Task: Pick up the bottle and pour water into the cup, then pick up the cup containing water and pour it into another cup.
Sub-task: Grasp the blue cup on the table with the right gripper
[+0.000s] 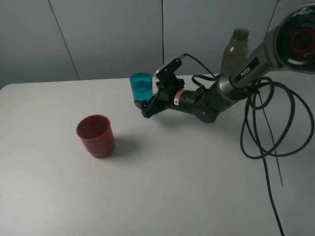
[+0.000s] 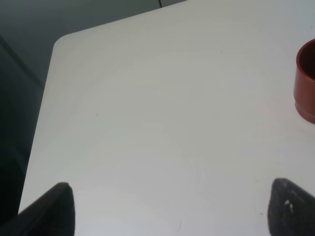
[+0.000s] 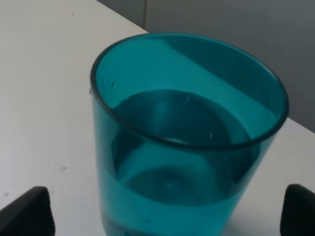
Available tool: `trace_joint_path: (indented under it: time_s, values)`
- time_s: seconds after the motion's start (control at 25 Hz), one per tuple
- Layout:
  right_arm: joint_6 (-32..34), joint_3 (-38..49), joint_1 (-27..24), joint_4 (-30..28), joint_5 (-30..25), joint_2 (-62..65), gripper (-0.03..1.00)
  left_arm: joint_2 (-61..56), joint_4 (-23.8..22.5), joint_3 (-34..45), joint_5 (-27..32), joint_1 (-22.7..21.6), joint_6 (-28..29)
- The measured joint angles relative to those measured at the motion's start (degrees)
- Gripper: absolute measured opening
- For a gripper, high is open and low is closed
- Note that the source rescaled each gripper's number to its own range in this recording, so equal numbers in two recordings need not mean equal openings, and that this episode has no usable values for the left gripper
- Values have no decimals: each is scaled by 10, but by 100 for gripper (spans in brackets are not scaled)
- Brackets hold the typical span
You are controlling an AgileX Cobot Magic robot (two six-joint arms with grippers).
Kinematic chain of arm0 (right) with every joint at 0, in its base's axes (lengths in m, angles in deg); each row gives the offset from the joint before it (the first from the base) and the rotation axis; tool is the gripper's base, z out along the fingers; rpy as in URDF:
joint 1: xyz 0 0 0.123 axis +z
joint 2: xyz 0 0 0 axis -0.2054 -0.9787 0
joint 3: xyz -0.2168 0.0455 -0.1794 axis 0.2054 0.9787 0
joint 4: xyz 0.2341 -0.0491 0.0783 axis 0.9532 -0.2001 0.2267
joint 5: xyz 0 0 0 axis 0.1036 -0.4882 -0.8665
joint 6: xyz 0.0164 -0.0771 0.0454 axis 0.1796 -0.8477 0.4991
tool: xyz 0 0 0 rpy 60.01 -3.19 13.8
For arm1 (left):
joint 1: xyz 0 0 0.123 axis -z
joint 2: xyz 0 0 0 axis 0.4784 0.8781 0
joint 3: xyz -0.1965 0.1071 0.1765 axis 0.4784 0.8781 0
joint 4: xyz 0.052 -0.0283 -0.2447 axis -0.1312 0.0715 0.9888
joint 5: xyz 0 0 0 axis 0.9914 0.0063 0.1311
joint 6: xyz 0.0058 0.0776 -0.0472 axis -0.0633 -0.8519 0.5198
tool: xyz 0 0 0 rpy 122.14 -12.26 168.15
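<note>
The teal cup (image 1: 141, 85) stands upright on the white table near its back edge, about half full of water. In the right wrist view the cup (image 3: 187, 142) fills the frame. My right gripper (image 1: 143, 106) reaches in from the right; its fingers stand on either side of the cup's base, open and apart from it (image 3: 162, 212). The dark red cup (image 1: 95, 135) stands empty at front left and also shows in the left wrist view (image 2: 307, 81). The grey-brown bottle (image 1: 235, 50) stands behind the right arm. My left gripper (image 2: 172, 211) is open, empty, above bare table.
The white table (image 1: 172, 187) has a rounded far-left corner (image 2: 61, 42). Black cables (image 1: 275, 128) loop over the table at the right, below the right arm. A grey wall stands behind the table.
</note>
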Motion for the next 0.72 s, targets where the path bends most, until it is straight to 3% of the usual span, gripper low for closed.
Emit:
trace_joint_path:
  time_s: [0.36, 0.72]
  values:
    - [0, -65, 0, -2, 1, -37, 100, 0, 0, 0, 0, 0, 0]
    - [1, -74, 2, -7, 5, -45, 100, 0, 0, 0, 0, 0, 0]
